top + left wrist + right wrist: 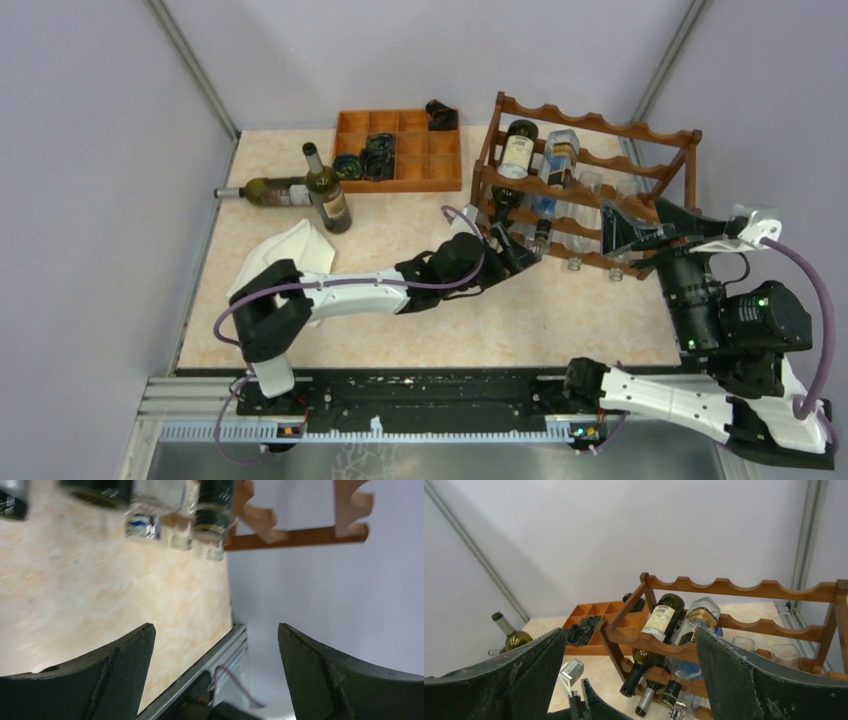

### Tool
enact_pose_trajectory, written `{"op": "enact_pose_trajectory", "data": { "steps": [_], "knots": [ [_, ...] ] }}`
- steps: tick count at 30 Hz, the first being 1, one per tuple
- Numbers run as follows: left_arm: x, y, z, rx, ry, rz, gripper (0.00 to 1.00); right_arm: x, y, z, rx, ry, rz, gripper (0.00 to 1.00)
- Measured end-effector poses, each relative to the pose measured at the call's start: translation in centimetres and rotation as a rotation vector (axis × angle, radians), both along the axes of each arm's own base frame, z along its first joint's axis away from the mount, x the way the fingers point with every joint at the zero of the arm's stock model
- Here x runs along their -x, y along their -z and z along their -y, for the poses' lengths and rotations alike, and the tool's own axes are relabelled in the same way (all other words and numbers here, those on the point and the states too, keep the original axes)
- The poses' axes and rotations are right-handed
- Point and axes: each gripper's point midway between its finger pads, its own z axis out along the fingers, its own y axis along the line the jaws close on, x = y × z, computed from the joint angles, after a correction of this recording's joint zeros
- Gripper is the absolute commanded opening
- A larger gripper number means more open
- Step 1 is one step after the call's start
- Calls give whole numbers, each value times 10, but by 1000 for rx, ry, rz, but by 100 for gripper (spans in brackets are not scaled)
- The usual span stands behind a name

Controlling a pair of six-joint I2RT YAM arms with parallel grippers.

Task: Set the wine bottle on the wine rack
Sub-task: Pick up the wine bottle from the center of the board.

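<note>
Top external: left claw (pixel 215 627) apart at wine rack (pixel 590 121) front; right claw (pixel 630 630) apart too.

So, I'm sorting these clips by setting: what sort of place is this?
Probably a lab robot test cell, not a cellar: plain grey partition walls box in the tabletop, a mounting rail runs along its near edge, and the wine rack looks like a staged prop.

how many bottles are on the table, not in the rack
2: a lying bottle near the left wall, an upright bottle next to it. Others may hide behind the rack.
</note>
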Motion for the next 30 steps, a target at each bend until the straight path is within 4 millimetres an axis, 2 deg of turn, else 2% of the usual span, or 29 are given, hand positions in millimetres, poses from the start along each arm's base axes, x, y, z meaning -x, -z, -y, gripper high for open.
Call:
{"op": "enact_pose_trajectory", "data": {
  "steps": [3, 6, 8, 10, 14, 17, 21, 24, 27, 30],
  "knots": [
    [18, 12, -23, -44, 77, 55, 97, 2, 3, -12, 56, -56, 11, 98],
    [38, 17, -53, -117, 201, 203, 99, 4, 11, -29, 131, -128, 18, 99],
    [48, 4, -72, -150, 279, 328, 99, 3, 19, -43, 187, -169, 12, 99],
    [48, -27, -91, -149, 314, 467, 99, 2, 27, -59, 242, -210, 2, 99],
    [32, -94, -136, -115, 281, 696, 99, -2, 52, -102, 363, -305, -29, 99],
    [13, -119, -173, -137, 241, 788, 99, -7, 76, -144, 474, -395, -71, 99],
    [-12, -111, -216, -245, 200, 788, 99, -14, 116, -200, 618, -503, -158, 99],
    [-26, -99, -248, -333, 165, 747, 99, -19, 144, -229, 688, -570, -221, 99],
    [-37, -96, -279, -403, 102, 702, 99, -30, 154, -235, 654, -602, -262, 99],
    [-45, -103, -306, -454, 19, 689, 99, -39, 150, -236, 572, -618, -275, 99]
  ]
}}
